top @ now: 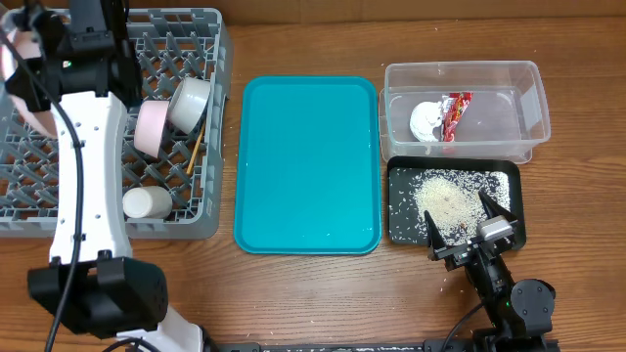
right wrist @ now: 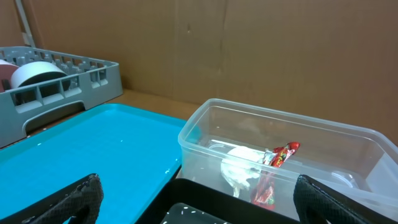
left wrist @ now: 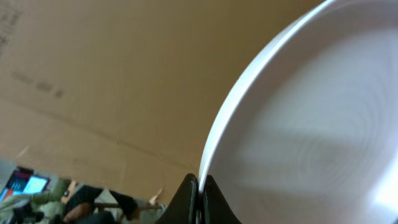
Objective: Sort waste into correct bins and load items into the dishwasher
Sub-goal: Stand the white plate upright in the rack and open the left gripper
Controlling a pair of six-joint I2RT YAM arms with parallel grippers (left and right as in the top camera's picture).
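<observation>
My left gripper (left wrist: 199, 186) is shut on the rim of the round white-pink plate (left wrist: 311, 124). It holds the plate on edge over the far left of the grey dish rack (top: 210, 210), where the plate (top: 24, 110) shows beside the arm. A grey-green bowl (top: 191, 103), a pale pink bowl (top: 152, 127) and a chopstick (top: 196, 152) lie in the rack. The clear tub (top: 528, 98) holds the white napkin (top: 426, 119) and red wrapper (top: 455, 112); both also show in the right wrist view (right wrist: 239, 169) (right wrist: 273, 163). Rice (top: 450, 196) lies in the black tray (top: 399, 230). My right gripper (top: 468, 230) (right wrist: 199, 196) is open and empty at the tray's near edge.
The flat teal tray (top: 308, 166) lies between the rack and the two bins. A white cup-like piece (top: 147, 202) lies in the rack's front part. A few rice grains (top: 450, 286) lie on the table in front of the black tray.
</observation>
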